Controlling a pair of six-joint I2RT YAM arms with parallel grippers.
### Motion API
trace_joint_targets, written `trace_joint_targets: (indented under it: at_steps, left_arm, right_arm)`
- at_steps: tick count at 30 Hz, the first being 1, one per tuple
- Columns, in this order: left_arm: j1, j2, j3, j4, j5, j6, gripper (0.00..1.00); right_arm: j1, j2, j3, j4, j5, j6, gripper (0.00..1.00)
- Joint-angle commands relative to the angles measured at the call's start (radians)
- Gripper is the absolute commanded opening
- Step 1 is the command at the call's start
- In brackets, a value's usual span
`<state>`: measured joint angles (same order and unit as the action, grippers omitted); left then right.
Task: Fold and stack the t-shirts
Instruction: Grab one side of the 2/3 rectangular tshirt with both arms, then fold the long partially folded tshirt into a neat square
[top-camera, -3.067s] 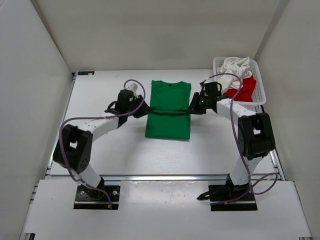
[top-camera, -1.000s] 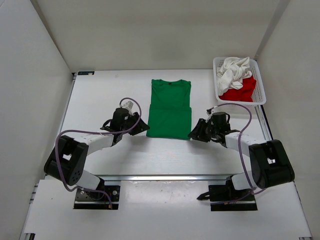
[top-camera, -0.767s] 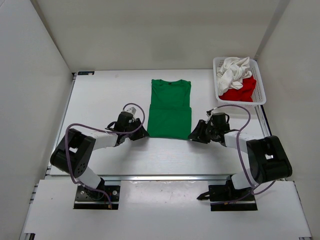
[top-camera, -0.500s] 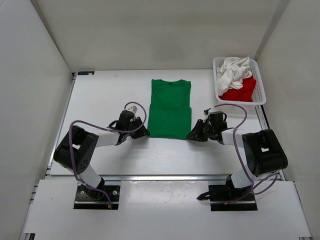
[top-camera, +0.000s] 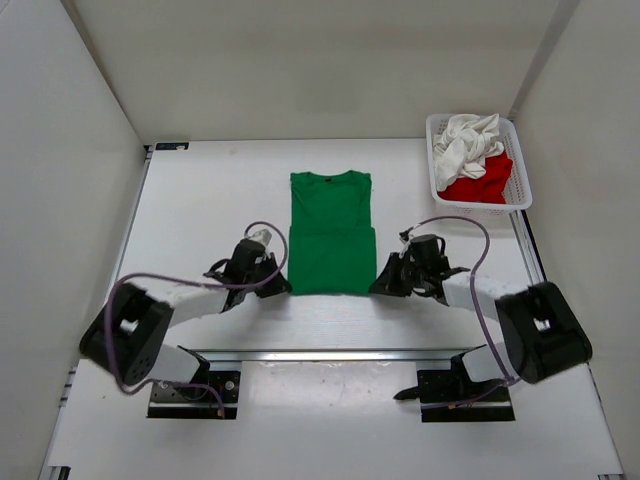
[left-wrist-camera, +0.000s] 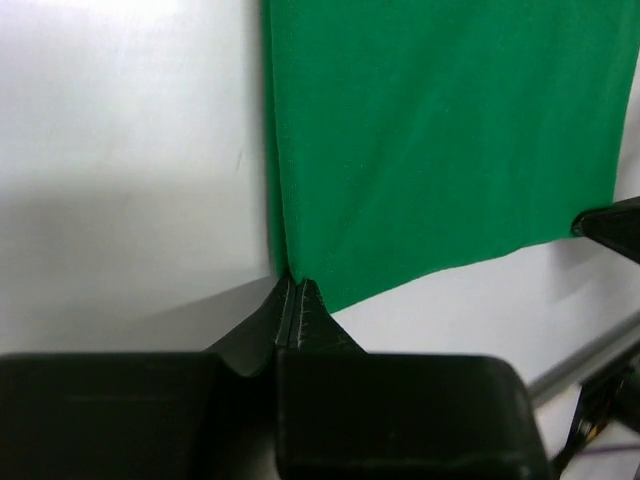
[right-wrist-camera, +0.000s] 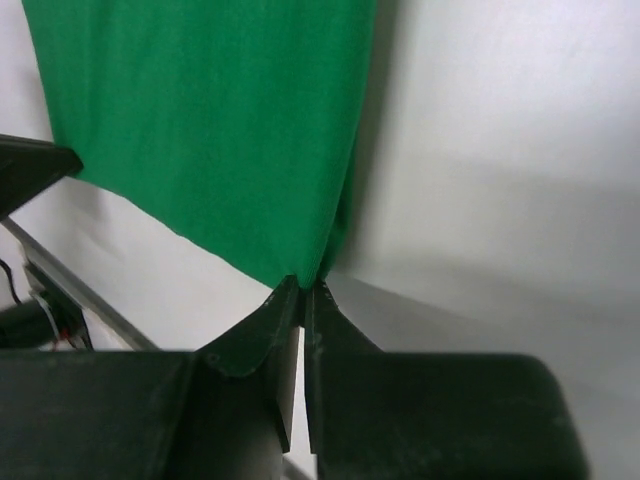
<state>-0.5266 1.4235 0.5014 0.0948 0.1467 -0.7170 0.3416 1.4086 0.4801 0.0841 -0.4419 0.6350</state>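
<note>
The green t-shirt lies flat on the table, sides folded in, collar at the far end. My left gripper is shut on its near left corner, as the left wrist view shows with green cloth stretching away. My right gripper is shut on the near right corner; the right wrist view shows the cloth pinched at its fingertips. The white t-shirt and the red t-shirt lie crumpled in the basket.
A white plastic mesh basket stands at the back right corner of the table. White walls close in the table on the left, back and right. A metal rail runs along the table's near edge.
Both grippers have pulled the green shirt's near corners toward the near edge and slightly left. The whole shirt has slid that way.
</note>
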Motion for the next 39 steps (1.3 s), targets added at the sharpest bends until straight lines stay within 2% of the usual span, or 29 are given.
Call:
trace_joint_targets:
  at_steps: [1,5,7,9,12,15,19,22,23,27,32,34,36,39]
  left_arm:
    - [-0.019,-0.181,-0.101,-0.169,-0.009,0.022,0.00]
    - [-0.073,-0.504,-0.204,-0.387,-0.016,-0.001,0.00]
    - [-0.076,-0.718,-0.230,-0.489,0.005,-0.035,0.00]
    - [-0.044,-0.823,-0.204,-0.570,0.031,-0.077,0.00]
    - [-0.013,-0.821,-0.076,-0.600,0.057,-0.055,0.00]
    - [0.026,-0.710,0.072,-0.554,0.048,-0.012,0.00]
    - [0.100,-0.461,0.231,-0.401,0.102,0.016,0.00]
    - [0.138,-0.266,0.374,-0.322,0.062,0.013,0.00]
    - [0.149,-0.189,0.434,-0.296,0.095,0.005,0.00]
    - [0.171,0.076,0.702,-0.323,0.018,0.042,0.00]
    - [0.218,0.388,0.925,-0.381,0.011,0.037,0.01]
    - [0.237,0.516,1.002,-0.397,0.016,0.042,0.07]
    - [0.252,0.586,1.077,-0.408,0.039,0.021,0.20]
    - [0.267,0.637,1.146,-0.418,0.051,0.001,0.33]
  right_arm:
    - [0.091,-0.147,-0.066,-0.124,0.078,0.037,0.00]
    - [0.291,-0.392,-0.147,-0.263,0.147,0.139,0.00]
    - [0.377,-0.534,-0.173,-0.345,0.184,0.214,0.00]
    - [0.375,-0.594,-0.155,-0.391,0.166,0.212,0.00]
    - [0.278,-0.593,-0.037,-0.443,0.128,0.142,0.00]
    - [0.180,-0.480,0.124,-0.480,0.098,0.031,0.00]
    - [0.009,-0.262,0.323,-0.449,0.007,-0.098,0.00]
    - [-0.064,-0.092,0.484,-0.445,-0.007,-0.139,0.00]
    - [-0.090,-0.027,0.544,-0.440,-0.036,-0.149,0.00]
    - [-0.159,0.188,0.768,-0.464,-0.040,-0.172,0.00]
    - [-0.193,0.525,1.065,-0.556,-0.052,-0.202,0.00]
    - [-0.193,0.627,1.187,-0.598,-0.047,-0.205,0.00]
    - [-0.191,0.748,1.340,-0.667,-0.032,-0.216,0.02]
    - [-0.178,0.802,1.474,-0.753,0.009,-0.233,0.22]
